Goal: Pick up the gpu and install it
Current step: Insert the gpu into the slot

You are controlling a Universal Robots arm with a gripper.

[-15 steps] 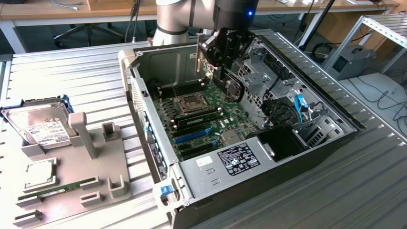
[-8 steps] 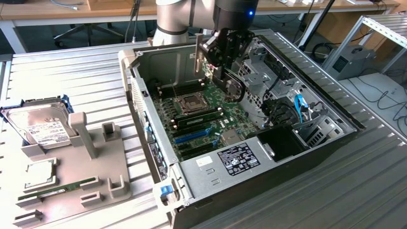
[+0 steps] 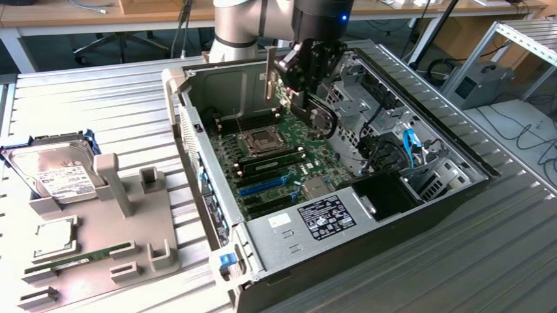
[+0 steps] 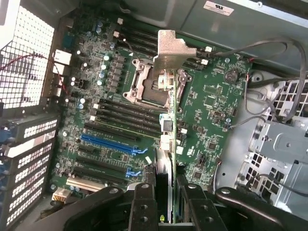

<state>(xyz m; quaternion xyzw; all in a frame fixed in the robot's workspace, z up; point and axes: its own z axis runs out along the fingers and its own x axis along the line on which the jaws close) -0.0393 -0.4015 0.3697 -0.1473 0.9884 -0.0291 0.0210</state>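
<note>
Gpu (image 4: 163,168) clamped in my gripper (image 4: 163,198), up over the open computer case (image 3: 218,195).
I see the card edge-on between the closed fingers, its silver bracket (image 4: 169,48) outermost, hanging above the motherboard (image 4: 211,106) by the CPU socket (image 4: 144,86).

Ribbed metal tabletop (image 3: 104,98) | wooden desks (image 3: 52,16) behind | aluminium frame (image 3: 515,40) | loose floor cables (image 3: 529,134)

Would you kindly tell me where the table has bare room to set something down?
The table is bare above the tray in the exterior view, and at its lower right beside the computer case. The strip between tray and case is narrow. Inside the case is crowded: the claw holds the gpu there.
</note>
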